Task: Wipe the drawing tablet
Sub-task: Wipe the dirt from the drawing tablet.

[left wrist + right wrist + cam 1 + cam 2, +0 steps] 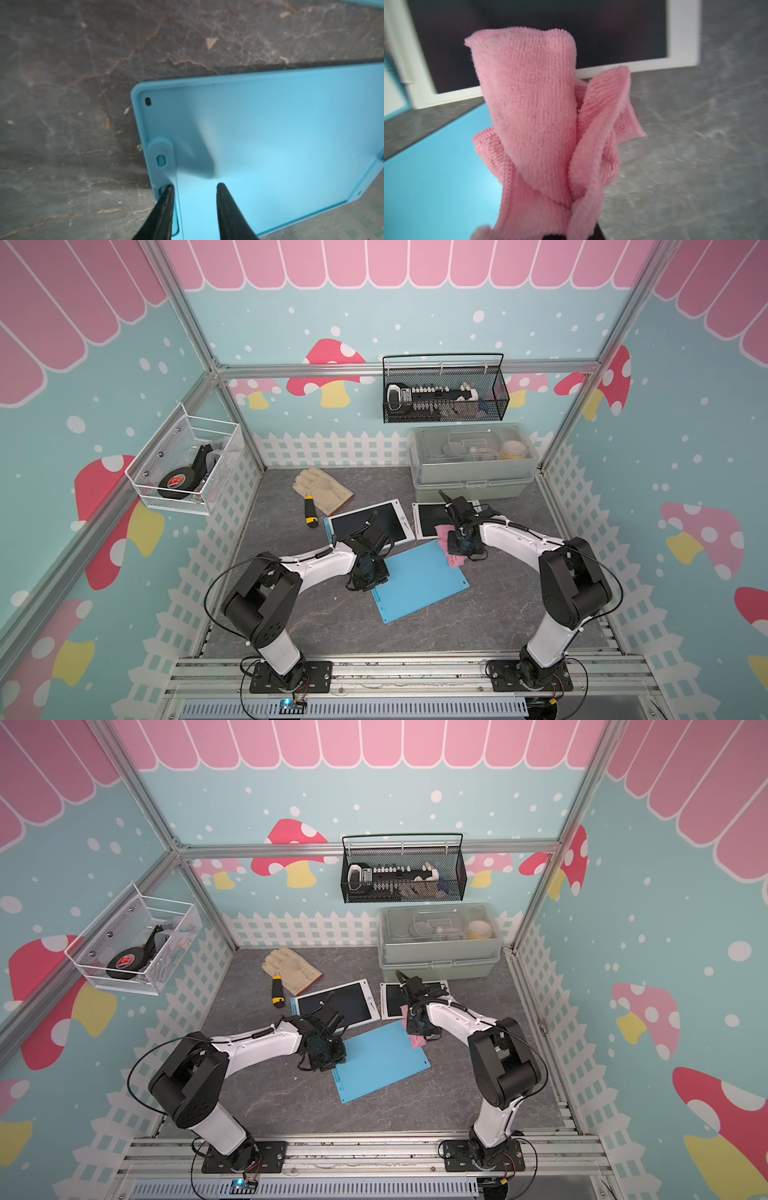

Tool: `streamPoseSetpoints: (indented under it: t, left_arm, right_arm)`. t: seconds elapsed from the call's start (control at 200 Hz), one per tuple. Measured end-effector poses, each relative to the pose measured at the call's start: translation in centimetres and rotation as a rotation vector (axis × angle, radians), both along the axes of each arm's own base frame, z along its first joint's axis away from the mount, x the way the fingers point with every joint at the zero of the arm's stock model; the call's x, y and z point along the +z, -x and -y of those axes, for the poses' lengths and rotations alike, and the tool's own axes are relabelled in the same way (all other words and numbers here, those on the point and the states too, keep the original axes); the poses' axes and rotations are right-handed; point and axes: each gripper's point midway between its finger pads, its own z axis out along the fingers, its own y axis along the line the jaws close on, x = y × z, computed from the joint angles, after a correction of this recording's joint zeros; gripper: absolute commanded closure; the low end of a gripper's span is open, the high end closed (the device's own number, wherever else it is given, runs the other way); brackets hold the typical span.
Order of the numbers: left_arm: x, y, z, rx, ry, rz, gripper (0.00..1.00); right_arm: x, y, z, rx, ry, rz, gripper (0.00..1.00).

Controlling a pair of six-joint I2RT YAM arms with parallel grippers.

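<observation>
The blue tablet point(419, 580) lies back-up, long axis running arm to arm — left gripper point(195, 185), fingers spread and empty, at one short end; right gripper point(460, 546), pinching the pink cloth point(533, 116), at the opposite end's far corner. Three tablets in all: a blue-framed tablet point(370, 524) and a white-framed tablet point(428, 518) lie screen-up just beyond it; one cloth.

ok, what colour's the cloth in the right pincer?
Pink; the cloth shows best in the right wrist view.
</observation>
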Motion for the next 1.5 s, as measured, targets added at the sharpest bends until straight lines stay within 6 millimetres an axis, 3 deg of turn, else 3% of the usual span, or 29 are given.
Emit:
streamPoseSetpoints:
  t: [0.145,0.2,0.265,0.335,0.43,0.525,0.575,0.63,0.76,0.971,1.086,1.161,1.266,1.366,1.496]
  left_arm:
    - [0.0,0.0,0.0,0.000,0.000,0.001,0.64]
    - [0.1,0.0,0.0,0.000,0.000,0.001,0.64]
    - [0.1,-0.1,-0.2,0.001,-0.008,0.006,0.64]
    - [0.1,-0.1,-0.4,0.005,-0.021,0.010,0.64]
    - [0.1,-0.2,-0.8,0.003,-0.039,0.013,0.64]
    - [0.2,-0.2,-1.0,0.004,-0.050,0.013,0.63]
    - [0.2,-0.2,-1.0,0.001,-0.054,0.013,0.60]
    - [0.3,-0.2,-1.1,-0.002,-0.058,0.014,0.56]
    - [1.2,-0.1,-1.6,-0.010,-0.073,0.034,0.46]
    - [6.3,-1.0,-2.2,0.023,0.006,0.159,0.43]
    - [6.3,-0.9,-3.8,0.070,0.034,0.160,0.43]
    - [4.8,0.1,-5.1,0.092,0.023,0.115,0.44]
    - [3.1,1.5,-5.5,0.086,0.033,0.060,0.45]
    - [3.0,1.6,-4.3,0.052,0.060,0.056,0.45]
    - [3.7,1.5,-1.0,-0.022,0.084,0.077,0.47]
  right_arm:
    - [0.8,2.4,8.0,-0.172,0.107,-0.029,1.00]
    - [2.1,3.2,9.4,-0.204,0.128,-0.009,1.00]
    - [4.2,3.5,9.5,-0.202,0.130,0.055,1.00]
    - [6.9,3.2,7.6,-0.149,0.123,0.146,1.00]
    - [9.6,2.7,1.2,0.014,0.085,0.237,1.00]
    - [10.0,2.9,-4.8,0.138,0.040,0.264,1.00]
    - [9.4,3.3,-6.4,0.162,0.030,0.256,1.00]
    - [8.8,3.8,-6.8,0.162,0.033,0.243,1.00]
    - [9.3,4.7,-4.6,0.087,0.078,0.262,1.00]
    - [14.9,8.0,1.9,-0.086,0.150,0.391,1.00]
    - [16.5,10.0,4.8,-0.140,0.171,0.429,1.00]
    - [16.4,10.7,5.3,-0.123,0.157,0.429,1.00]
    - [14.5,10.6,3.5,-0.040,0.095,0.386,1.00]
    - [11.6,9.4,0.8,0.042,0.061,0.326,1.00]
    - [8.2,7.5,-2.7,0.130,0.014,0.269,1.00]
